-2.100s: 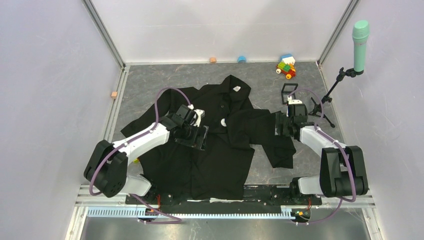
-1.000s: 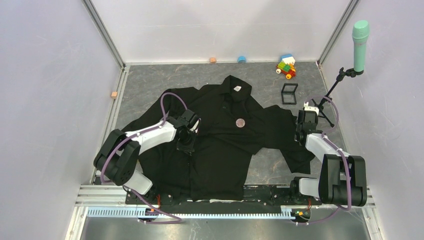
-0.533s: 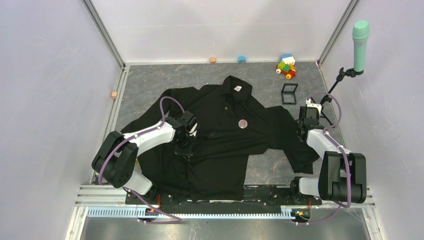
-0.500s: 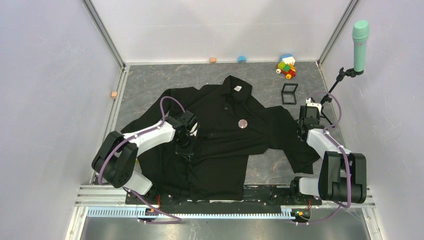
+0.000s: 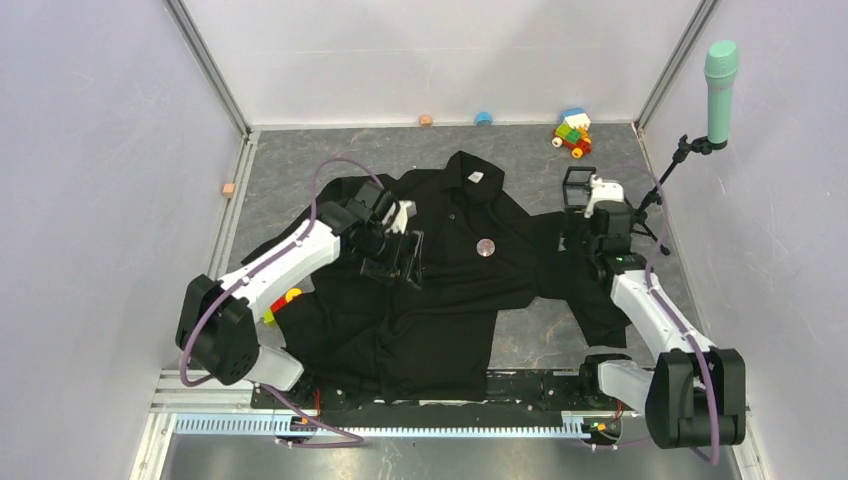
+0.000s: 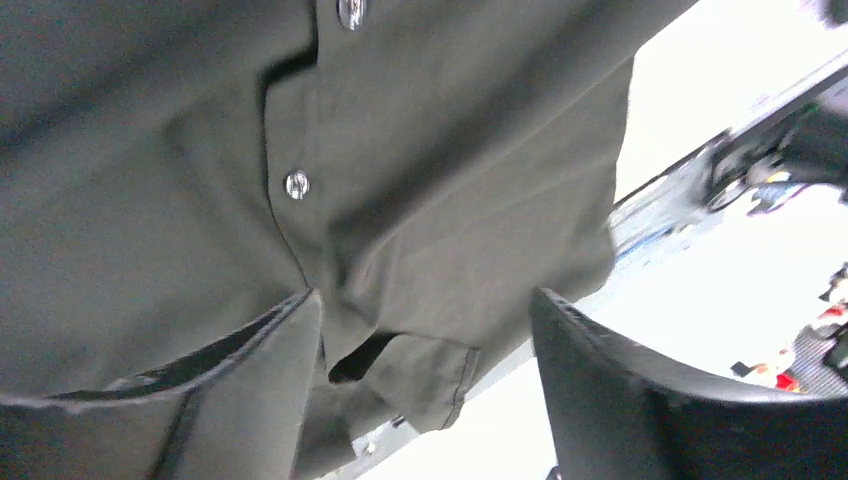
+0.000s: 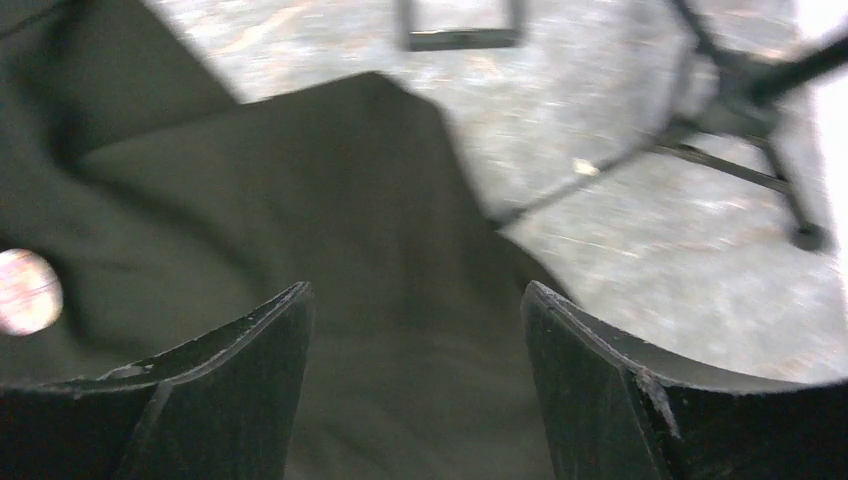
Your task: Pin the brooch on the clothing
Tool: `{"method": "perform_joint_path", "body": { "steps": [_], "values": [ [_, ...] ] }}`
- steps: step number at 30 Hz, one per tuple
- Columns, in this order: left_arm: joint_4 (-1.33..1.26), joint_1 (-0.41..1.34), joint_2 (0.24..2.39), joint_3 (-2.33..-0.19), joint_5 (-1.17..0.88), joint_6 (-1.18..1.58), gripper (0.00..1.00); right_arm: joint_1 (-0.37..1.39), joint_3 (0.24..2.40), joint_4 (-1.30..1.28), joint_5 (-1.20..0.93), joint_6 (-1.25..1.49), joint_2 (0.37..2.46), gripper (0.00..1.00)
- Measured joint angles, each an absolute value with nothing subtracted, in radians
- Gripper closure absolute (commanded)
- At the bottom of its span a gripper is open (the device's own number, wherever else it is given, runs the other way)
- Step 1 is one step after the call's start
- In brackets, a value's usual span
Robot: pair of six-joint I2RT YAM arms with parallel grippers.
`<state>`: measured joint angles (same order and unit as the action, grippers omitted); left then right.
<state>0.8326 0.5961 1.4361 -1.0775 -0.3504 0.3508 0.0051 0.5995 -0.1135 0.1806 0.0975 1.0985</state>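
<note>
**Both arms lifted since half a second ago; brooch unmoved**

Both claws have risen off the cloth. The left has swung out from the base, and the right has moved toward the black frame box (image 5: 577,179). The brooch (image 5: 485,246) sits where it did.

- Brooch: lies flat and face-up on the chest of the shirt (image 5: 440,310), between the two claws, right of the left one and left of the right one. The right wrist view catches it at the far left edge (image 7: 25,290), outside the left finger. It is a round disc, so it has no long axis. The pin side is hidden, and it cannot be told whether it is fastened.
- Handling (judged): light, stiff and thin. Take it by the rim with the fingertips, since a flat press would likely skate it over the cloth.
- Shirt: soft and limp, likely to bunch. Its collar lies away from the bases and its hem is near them, with the long axis running near to far.
- Left claw (image 5: 400,262): jaws spread and empty, above the button placket (image 6: 296,184).
- Right claw (image 5: 572,236): jaws spread and empty, over the sleeve, with the mic stand (image 7: 740,100) beyond.
</note>
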Motion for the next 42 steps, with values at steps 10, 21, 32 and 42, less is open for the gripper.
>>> {"method": "perform_joint_path", "body": {
  "steps": [10, 21, 32, 42],
  "values": [
    [0.666, 0.306, 1.737, -1.380, -0.371, 0.381, 0.01, 0.208, 0.720, 0.057, 0.014, 0.232, 1.404, 0.41],
    [0.550, 0.183, 2.156, -1.706, -0.337, 0.404, 0.01, 0.227, 0.912, 0.165, -0.116, 0.341, 1.747, 0.42],
    [0.550, 0.135, 2.260, -1.794, -0.315, 0.413, 0.00, 0.227, 1.066, 0.231, -0.179, 0.378, 1.948, 0.40],
    [0.552, 0.078, 2.358, -1.948, -0.307, 0.436, 0.00, 0.227, 1.249, 0.220, -0.156, 0.375, 2.082, 0.38]
  ]
}}
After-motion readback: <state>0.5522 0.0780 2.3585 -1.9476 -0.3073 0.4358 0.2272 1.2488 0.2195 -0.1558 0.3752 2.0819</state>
